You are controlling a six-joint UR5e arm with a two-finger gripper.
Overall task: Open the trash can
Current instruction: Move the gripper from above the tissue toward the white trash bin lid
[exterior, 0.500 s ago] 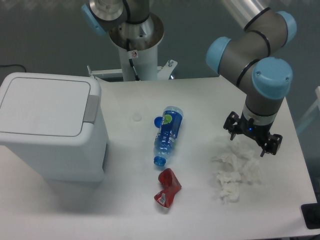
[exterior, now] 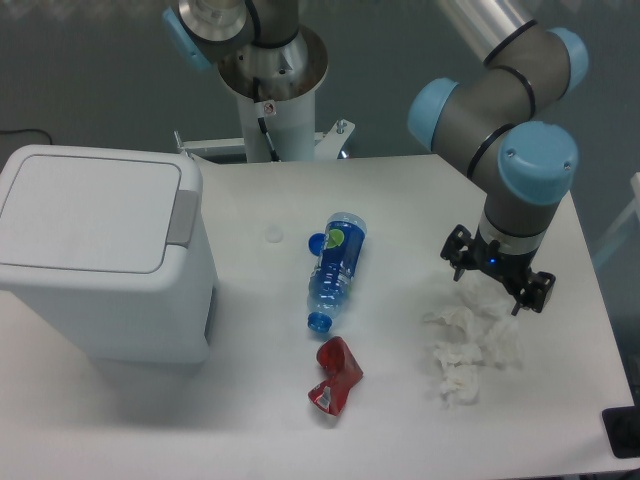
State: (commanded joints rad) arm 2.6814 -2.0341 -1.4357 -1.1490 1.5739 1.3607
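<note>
The trash can (exterior: 95, 260) is a large white boxy bin at the left of the table. Its flat lid (exterior: 85, 212) lies shut, with a grey push-button strip (exterior: 182, 215) along its right edge. My gripper (exterior: 496, 279) is far to the right of it, pointing down well above the table over crumpled white tissue (exterior: 470, 340). Its two black fingers stand apart, open and empty.
A blue plastic bottle (exterior: 335, 268) lies on its side mid-table, with a blue cap (exterior: 316, 241) beside it. A crushed red can (exterior: 335, 375) lies in front of the bottle. The arm's base column (exterior: 270, 90) stands at the back edge.
My gripper has shifted slightly to the left over the tissue. The trash can lid has not moved.
</note>
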